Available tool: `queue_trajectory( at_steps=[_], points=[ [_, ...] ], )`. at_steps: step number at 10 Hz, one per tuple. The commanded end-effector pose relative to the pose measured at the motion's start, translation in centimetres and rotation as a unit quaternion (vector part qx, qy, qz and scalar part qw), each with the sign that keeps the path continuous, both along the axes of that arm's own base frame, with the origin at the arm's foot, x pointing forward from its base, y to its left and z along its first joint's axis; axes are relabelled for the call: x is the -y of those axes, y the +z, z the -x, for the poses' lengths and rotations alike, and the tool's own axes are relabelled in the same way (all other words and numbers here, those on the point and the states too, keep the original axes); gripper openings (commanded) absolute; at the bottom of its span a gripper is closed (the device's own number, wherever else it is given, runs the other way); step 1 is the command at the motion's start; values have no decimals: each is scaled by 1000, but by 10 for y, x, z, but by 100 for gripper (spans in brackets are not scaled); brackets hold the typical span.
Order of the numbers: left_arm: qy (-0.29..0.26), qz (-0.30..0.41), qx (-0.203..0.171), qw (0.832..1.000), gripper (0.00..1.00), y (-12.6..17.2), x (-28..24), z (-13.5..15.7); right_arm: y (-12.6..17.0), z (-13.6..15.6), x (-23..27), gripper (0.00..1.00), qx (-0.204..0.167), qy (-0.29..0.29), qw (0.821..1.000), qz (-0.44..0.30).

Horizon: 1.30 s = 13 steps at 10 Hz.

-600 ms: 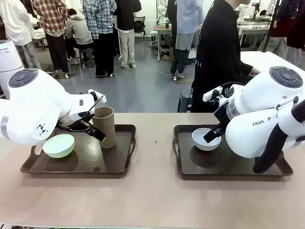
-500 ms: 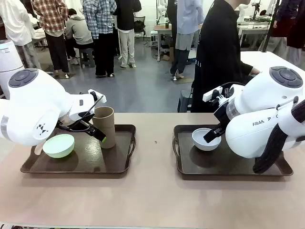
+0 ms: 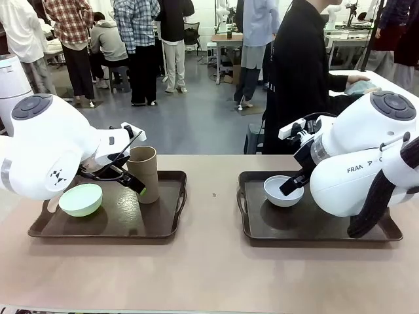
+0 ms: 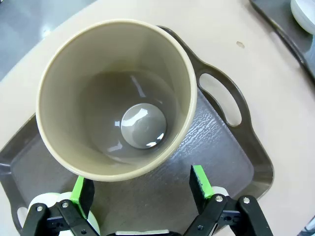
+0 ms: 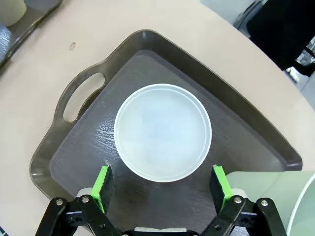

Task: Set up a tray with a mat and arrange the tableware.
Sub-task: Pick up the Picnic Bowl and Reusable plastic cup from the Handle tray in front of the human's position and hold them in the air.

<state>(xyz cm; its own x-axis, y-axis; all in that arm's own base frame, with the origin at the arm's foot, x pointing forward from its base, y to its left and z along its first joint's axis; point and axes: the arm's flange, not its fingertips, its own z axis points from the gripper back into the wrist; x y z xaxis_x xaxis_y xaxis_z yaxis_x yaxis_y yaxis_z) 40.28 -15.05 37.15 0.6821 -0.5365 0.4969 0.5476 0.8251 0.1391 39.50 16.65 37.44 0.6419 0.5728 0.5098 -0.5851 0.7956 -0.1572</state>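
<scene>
Tableware is shared between two dark trays, the left tray (image 3: 105, 237) and the right tray (image 3: 314, 241), seemingly one cup and one bowl per setting. The tan-brown cup (image 3: 144, 171) stands upright and empty toward the left tray's 1 o'clock. In the right wrist view, the pale green cup (image 5: 275, 196) is at 4 o'clock from the whitish-blue bowl (image 3: 283, 190). That bowl and the light green bowl (image 3: 80, 199) are empty. The left gripper (image 4: 138, 178) is beside the brown cup with its fingers spread. The right gripper (image 5: 161, 172) hangs spread above its bowl.
</scene>
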Motion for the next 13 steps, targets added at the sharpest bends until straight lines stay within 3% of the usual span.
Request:
queue_trajectory(
  at_steps=[1, 8, 9, 10, 11, 12, 13],
  points=[
    [0, 0, 0, 1000, 100, 0, 0, 0, 0, 0, 0, 100, 0, 0, 1000, 0],
    [0, 0, 0, 1000, 100, 0, 0, 0, 0, 0, 0, 100, 0, 0, 1000, 0],
    [0, 0, 0, 1000, 100, 0, 0, 0, 7, -3, 0, 100, -49, -63, 997, -1],
    [3, -20, -13, 1000, 100, 22, -6, 25, 25, 24, -1, 100, -84, -95, 992, 21],
    [18, -6, -36, 999, 100, 44, -16, 49, 42, 54, 9, 100, -88, -88, 992, 22],
    [39, -15, -69, 997, 100, 58, -30, 72, 61, 86, 27, 100, -92, -101, 990, 14],
    [48, -22, -127, 990, 100, 62, -44, 96, 72, 120, 49, 100, -100, -116, 988, 9]
  ],
)
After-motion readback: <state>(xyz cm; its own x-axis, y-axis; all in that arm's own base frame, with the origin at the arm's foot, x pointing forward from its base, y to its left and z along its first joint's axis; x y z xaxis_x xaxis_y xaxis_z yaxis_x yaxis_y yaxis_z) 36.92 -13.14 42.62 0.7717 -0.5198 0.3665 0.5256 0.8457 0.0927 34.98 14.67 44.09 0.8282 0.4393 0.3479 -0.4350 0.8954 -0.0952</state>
